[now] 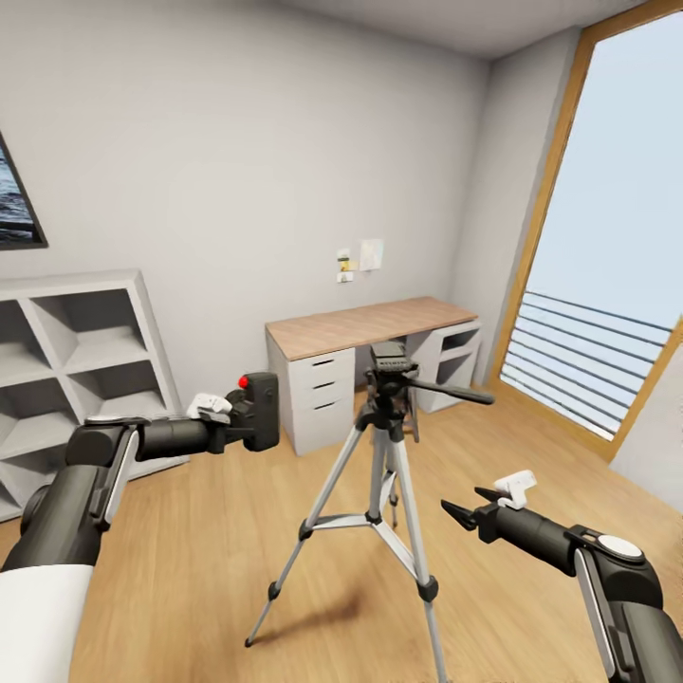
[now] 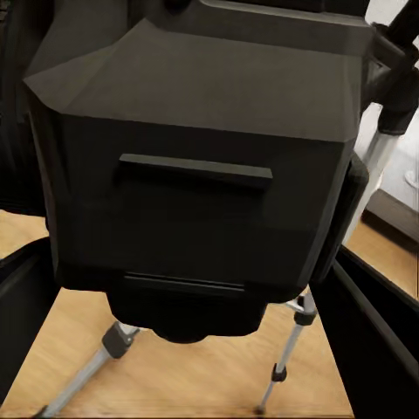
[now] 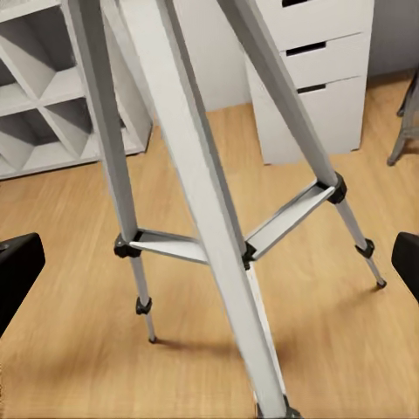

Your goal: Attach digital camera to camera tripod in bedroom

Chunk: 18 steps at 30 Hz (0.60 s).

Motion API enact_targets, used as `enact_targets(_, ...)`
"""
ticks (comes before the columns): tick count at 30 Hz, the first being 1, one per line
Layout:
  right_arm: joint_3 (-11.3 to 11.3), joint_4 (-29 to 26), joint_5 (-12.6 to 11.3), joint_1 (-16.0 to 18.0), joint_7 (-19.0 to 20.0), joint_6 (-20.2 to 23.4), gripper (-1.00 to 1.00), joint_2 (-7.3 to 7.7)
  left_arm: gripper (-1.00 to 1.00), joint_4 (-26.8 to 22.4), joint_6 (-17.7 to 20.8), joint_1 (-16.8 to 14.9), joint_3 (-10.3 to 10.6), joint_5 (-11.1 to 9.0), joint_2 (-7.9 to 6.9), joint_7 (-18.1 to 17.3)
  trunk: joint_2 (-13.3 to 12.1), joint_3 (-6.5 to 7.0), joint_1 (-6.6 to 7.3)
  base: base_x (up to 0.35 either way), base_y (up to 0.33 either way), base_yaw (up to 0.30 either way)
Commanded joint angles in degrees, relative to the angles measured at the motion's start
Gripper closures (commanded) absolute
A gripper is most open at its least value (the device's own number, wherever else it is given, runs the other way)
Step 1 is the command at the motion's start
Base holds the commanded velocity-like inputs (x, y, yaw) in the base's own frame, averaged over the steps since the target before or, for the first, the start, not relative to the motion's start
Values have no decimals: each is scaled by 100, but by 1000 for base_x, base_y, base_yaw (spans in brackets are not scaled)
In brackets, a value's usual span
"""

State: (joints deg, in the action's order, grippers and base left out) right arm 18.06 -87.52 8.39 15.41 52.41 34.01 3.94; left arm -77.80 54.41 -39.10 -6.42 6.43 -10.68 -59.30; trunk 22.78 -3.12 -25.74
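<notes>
A bedroom with pale grey walls and a light wooden plank floor (image 1: 190,569), seen from the robot's head. In the middle of the floor stands the camera tripod (image 1: 384,493), upright on three silver-grey legs joined by centre braces, with a black head on top and a long pan handle pointing right. Its head carries nothing.

The left gripper (image 1: 242,417) reaches in from the left, its fingers closed on the digital camera (image 1: 256,410), a chunky black body with a round red button on top. The camera is held in the air, to the left of the tripod head and at about the same height, clearly apart from it. From the left wrist the digital camera (image 2: 201,175) is seen close up, with tripod legs on the floor beyond it.

The right gripper (image 1: 462,510) sits low at the right, near the tripod's right leg, its jaws spread apart and holding nothing. Whether a fingertip touches the leg is hard to judge.

Against the far wall stands a wood-topped desk (image 1: 370,323) with white drawers. White cube shelves (image 1: 76,370) stand at the left, and a tall wood-framed window (image 1: 607,247) at the right
</notes>
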Motion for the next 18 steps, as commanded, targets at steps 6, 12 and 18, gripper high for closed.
enact_targets(6,-3,-12,64,-18,52,26,-100,-40,100,-46,78,262,-215,15,-17,-61,14,-13,-4,0,255,-41)
enact_targets(12,-12,-30,74,-34,82,34,-100,-59,100,-59,92,544,-511,58,-13,-52,14,-13,-4,0,303,-9)
enact_targets(18,-13,-46,75,-37,85,35,-100,-64,100,-69,43,698,-526,5,-7,-65,14,-13,-4,0,134,-72)
